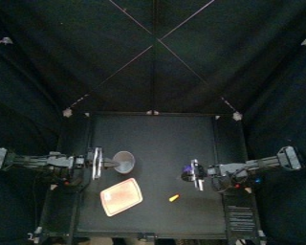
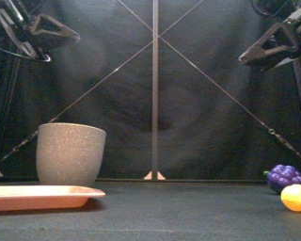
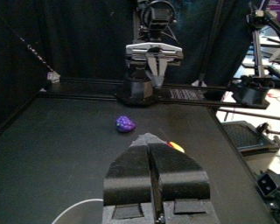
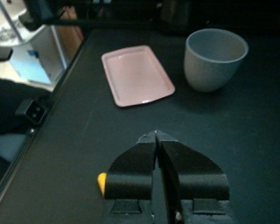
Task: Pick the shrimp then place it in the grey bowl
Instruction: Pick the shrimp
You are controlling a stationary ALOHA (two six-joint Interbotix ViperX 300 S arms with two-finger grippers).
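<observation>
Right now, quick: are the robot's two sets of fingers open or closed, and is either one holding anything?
Left gripper: closed, holding nothing.
Right gripper: closed, holding nothing.

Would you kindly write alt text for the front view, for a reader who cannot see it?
A tall grey speckled cup stands left on the black table, behind a flat pink tray. At far right lie a purple grape toy and a small yellow-orange toy.
</observation>
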